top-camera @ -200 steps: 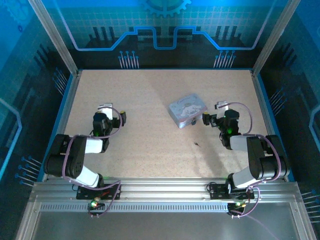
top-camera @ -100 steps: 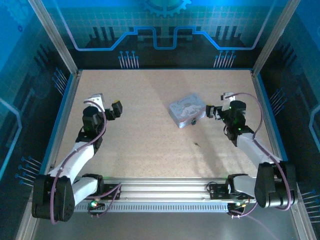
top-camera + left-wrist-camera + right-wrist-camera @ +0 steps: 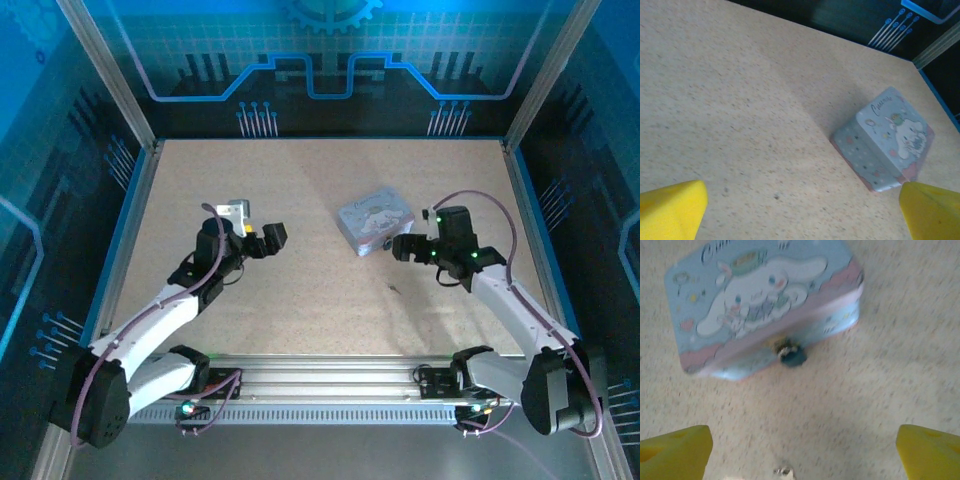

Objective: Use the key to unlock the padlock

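From above, the silver tin (image 3: 373,220) with its cartoon print sits on the desk (image 3: 300,180), a little right of the middle. The left pincer (image 3: 274,238) hangs over bare desk well to the left of the tin, pointing towards it; the right pincer (image 3: 403,247) is just beside the tin's near right corner. A thin dark sliver, the key (image 3: 393,290), lies by itself on the desk, nearer than the tin and apart from both pincers.

From the left wrist, two yellow fingertips (image 3: 670,212) sit in the bottom corners, spread wide, with nothing between them but speckled desk; the tin lies beyond, over towards the right-hand finger, one corner turned this way.

From the right wrist, the tin lies in the upper part of the picture, its white long-eared character facing up. The padlock (image 3: 791,355), a tiny dark bluish thing with a brassy bit, sits against the middle of the tin's near side wall, down at the desk. This pincer's yellow fingertips (image 3: 672,452) also stand wide apart and empty; the padlock is ahead of them, untouched; the picture is slightly blurred.
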{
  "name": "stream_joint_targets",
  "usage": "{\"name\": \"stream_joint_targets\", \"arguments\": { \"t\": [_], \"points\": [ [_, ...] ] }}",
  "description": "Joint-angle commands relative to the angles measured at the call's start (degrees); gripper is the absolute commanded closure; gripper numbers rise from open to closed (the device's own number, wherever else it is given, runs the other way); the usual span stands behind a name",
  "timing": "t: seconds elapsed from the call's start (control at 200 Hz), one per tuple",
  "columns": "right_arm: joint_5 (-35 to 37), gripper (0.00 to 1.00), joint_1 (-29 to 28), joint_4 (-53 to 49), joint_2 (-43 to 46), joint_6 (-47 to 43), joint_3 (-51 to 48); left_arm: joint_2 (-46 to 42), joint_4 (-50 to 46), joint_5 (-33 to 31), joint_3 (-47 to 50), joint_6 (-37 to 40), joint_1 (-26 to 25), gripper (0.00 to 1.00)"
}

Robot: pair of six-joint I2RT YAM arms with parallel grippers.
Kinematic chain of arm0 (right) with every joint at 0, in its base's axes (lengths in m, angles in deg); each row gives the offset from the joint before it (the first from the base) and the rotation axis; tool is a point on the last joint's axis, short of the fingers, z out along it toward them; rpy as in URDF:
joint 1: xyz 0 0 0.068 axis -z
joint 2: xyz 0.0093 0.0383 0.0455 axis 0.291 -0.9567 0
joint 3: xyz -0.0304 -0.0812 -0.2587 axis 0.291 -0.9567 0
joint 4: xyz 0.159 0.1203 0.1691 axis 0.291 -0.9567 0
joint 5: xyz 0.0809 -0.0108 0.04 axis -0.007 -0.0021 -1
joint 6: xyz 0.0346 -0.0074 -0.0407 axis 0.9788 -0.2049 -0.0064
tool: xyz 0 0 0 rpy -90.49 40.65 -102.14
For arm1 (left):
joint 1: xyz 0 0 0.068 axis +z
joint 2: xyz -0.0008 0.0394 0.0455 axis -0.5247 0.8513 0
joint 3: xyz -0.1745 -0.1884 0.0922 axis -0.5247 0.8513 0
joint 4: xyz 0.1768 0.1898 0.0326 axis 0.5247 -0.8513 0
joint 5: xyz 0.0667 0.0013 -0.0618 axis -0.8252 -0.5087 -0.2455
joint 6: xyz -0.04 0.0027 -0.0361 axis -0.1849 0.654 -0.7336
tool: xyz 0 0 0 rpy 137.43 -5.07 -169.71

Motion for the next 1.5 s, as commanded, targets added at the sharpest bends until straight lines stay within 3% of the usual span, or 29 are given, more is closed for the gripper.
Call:
{"name": "stream_joint_targets", "arguments": {
  "t": [0.0,0.24,0.57,1.025,1.496],
  "points": [
    [-3.11,0.08,-2.17,-7.88,-0.78,4.19,1.59,1.27,1.46,-0.02,0.68,-4.95,-2.79,0.01],
    [-1.67,0.19,-6.67,-13.53,-6.96,1.89,3.2,5.55,5.96,-0.01,1.46,-7.37,-6.99,0.01],
    [1.59,0.34,-11.28,-15.58,-17.68,-2.02,7.93,6.95,7.16,-0.23,1.42,-7.72,-7.6,0.01],
    [2.1,0.44,-13.63,-13.38,-26.28,-2.22,11.01,5.78,5.26,-1.21,1.25,-7.34,-7.68,0.01],
    [2.62,0.55,-14.3,-14.3,-28.91,-1.07,11.11,5.72,4.47,-0.34,0.63,-6.42,-7.68,0.01]
  ]
}}
